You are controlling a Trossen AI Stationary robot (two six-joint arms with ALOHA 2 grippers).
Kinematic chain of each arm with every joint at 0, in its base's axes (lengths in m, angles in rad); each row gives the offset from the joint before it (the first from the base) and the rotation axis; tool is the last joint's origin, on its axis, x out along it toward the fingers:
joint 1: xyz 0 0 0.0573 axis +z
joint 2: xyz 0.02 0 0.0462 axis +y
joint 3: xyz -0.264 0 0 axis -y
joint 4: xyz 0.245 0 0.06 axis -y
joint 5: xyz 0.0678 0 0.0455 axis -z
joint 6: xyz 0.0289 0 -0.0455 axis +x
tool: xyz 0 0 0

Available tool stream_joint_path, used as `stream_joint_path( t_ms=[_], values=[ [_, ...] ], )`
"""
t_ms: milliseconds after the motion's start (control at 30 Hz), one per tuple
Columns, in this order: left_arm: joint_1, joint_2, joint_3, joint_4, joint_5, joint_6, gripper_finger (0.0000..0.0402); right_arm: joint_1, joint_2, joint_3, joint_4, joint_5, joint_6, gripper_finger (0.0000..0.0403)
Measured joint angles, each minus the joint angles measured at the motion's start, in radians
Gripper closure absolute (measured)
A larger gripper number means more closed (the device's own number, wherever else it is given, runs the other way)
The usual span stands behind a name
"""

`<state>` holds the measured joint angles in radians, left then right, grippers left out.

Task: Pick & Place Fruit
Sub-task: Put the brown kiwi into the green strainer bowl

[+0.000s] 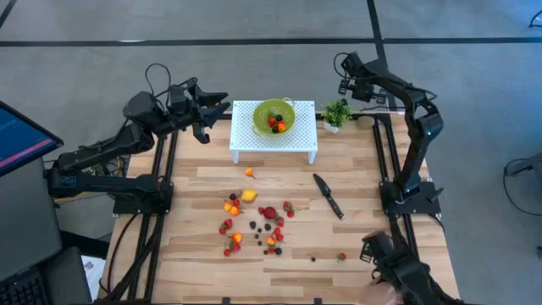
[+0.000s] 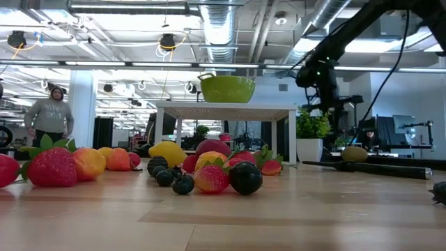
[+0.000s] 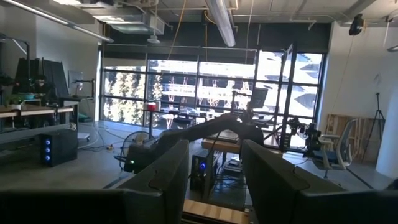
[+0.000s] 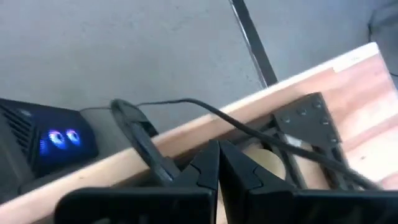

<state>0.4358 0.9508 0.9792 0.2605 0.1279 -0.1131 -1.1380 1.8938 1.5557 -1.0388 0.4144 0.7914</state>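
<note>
Dark left gripper (image 1: 222,107) raised beside small white perforated table (image 1: 246,140), fingers partly parted, nothing held. Tiny red, orange, yellow, purple toy fruit (image 1: 254,222) scattered mid-tabletop; few already in lime-green bowl (image 1: 264,110). Next pick: descend straight over isolated piece, avoid black knife (image 1: 329,196). Right gripper (image 1: 345,82) closed, empty, back right near potted plant (image 1: 337,113).

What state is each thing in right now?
Bowl: upright on the white stand, holding a few fruits.
Loose fruit: scattered on the table, none held.
Knife: lying flat.
Plant: upright beside the stand.
Left gripper: fingers apart, empty, raised.
Right gripper: shut, empty.
</note>
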Motion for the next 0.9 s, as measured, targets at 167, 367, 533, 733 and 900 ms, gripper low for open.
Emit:
stream_joint_path(
  t_ms=[167, 367, 533, 733, 900],
  values=[
    [0.000, 0.000, 0.000, 0.004, 0.000, 0.000, 0.0259, -0.052, 0.067, 0.094, -0.121, -0.059, -0.038, 0.0403],
    [0.000, 0.000, 0.000, 0.004, 0.000, 0.000, 0.0259, -0.029, 0.203, 0.191, -0.262, -0.078, -0.100, 0.0403],
    [0.000, 0.000, 0.000, 0.006, 0.000, 0.000, 0.0259, -0.030, 0.251, 0.205, -0.311, -0.046, -0.096, 0.0403],
    [0.000, 0.000, 0.000, 0.010, 0.000, 0.000, 0.0259, -0.017, 0.256, 0.207, -0.355, -0.052, -0.091, 0.0403],
    [0.000, 0.000, 0.000, 0.011, 0.000, 0.000, 0.0259, -0.015, 0.256, 0.207, -0.399, -0.125, -0.052, 0.0403]
  ],
)
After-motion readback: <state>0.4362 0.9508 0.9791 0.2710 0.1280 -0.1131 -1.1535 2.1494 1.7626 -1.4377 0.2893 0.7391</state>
